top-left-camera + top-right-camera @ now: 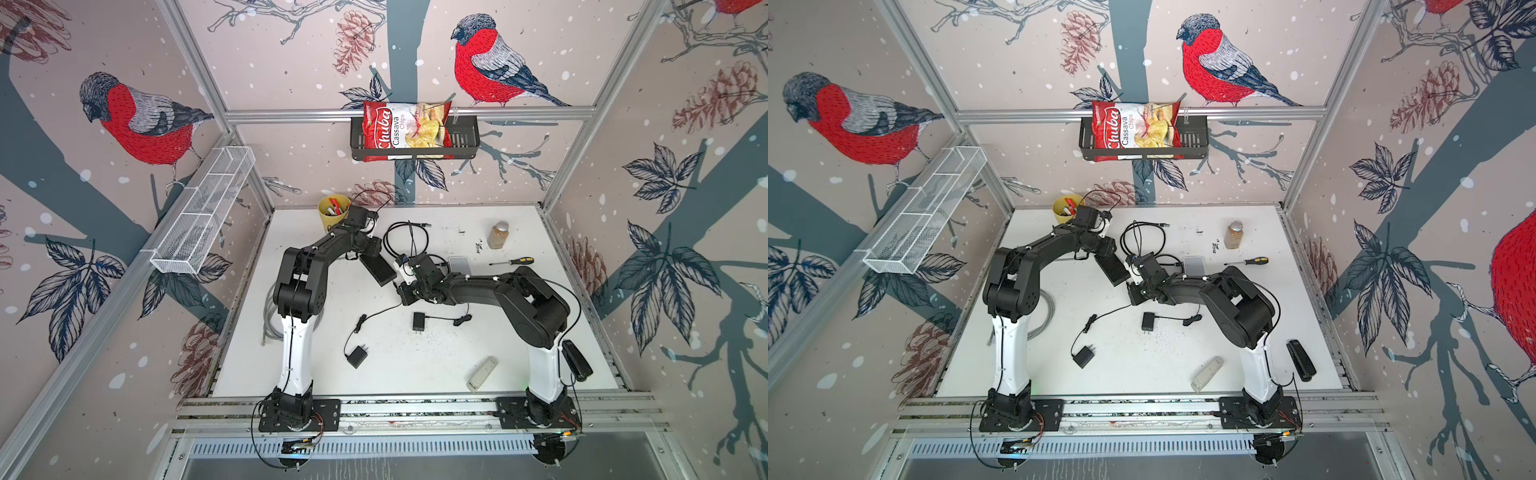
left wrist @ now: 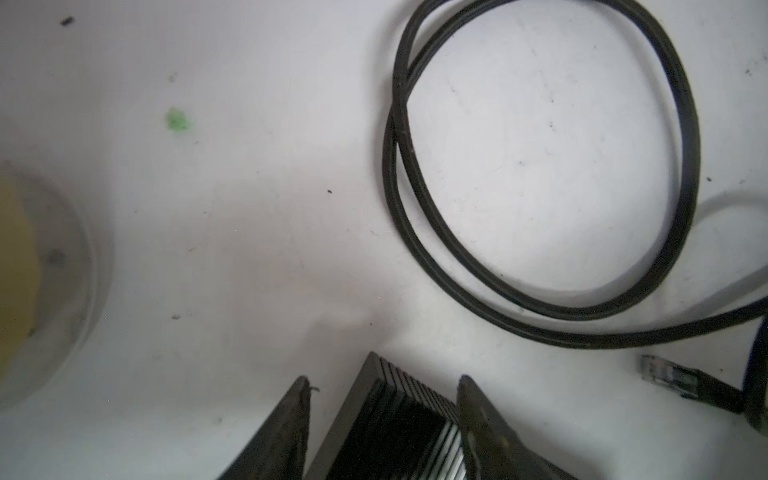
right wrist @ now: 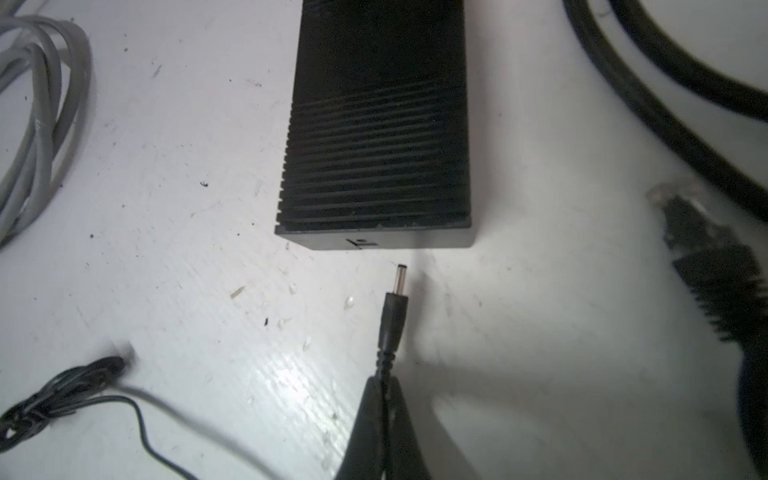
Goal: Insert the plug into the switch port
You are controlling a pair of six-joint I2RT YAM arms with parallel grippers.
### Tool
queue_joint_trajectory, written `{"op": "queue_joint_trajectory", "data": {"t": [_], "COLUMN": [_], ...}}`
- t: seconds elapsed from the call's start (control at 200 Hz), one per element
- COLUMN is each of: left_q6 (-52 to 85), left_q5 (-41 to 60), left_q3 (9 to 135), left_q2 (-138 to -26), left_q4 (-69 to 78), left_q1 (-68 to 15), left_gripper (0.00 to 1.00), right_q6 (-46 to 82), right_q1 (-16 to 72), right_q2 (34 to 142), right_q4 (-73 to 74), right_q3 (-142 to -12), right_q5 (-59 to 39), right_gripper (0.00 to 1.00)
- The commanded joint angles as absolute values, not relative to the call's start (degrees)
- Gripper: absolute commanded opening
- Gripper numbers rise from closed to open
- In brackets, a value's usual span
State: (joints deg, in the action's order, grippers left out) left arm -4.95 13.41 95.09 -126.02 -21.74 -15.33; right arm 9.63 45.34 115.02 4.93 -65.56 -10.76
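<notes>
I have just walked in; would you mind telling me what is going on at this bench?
The robot is fitting a plug into a black switch. The right gripper, jaws shut, holds the plug just behind its body, with the tip aimed at the switch's end face but not touching it. The left gripper straddles the switch's other end, jaws open, with a gap showing on one side. The plug is not in yet.
</notes>
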Motion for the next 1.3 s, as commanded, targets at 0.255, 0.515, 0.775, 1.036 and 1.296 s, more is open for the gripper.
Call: {"op": "queue_joint_trajectory", "data": {"t": [0.255, 0.515, 0.775, 1.036, 1.296], "left_q6": [-9.24, -7.92, -8.55, -9.59, -9.9], "left_q5": [20.69, 20.05, 19.99, 21.44, 20.85], "left_q3": [96.58, 94.61, 94.22, 94.83, 95.1], "left_q2": [-127.94, -127.58, -127.49, -127.57, -127.56], "left_q4": [-24.05, -22.27, -22.21, -22.44, -22.84], "left_q1": [-14.27, -14.29, -14.37, -14.37, -14.42], "left_gripper": [0.57, 0.54, 0.53, 0.51, 0.5], "right_q6": [1.7, 1.14, 1.45, 0.96, 1.05], "right_q1": [45.5, 46.0, 45.98, 45.55, 45.25], "right_q2": [116.51, 116.05, 116.97, 118.04, 117.49], "right_q4": [-2.98, -3.58, -2.97, -3.96, -3.87], "right_q3": [-68.99, -69.14, -69.99, -71.71, -71.72], "right_q5": [-14.1, -14.24, -13.09, -12.33, -12.48], "right_gripper": [0.02, 0.02, 0.02, 0.02, 0.02]}}
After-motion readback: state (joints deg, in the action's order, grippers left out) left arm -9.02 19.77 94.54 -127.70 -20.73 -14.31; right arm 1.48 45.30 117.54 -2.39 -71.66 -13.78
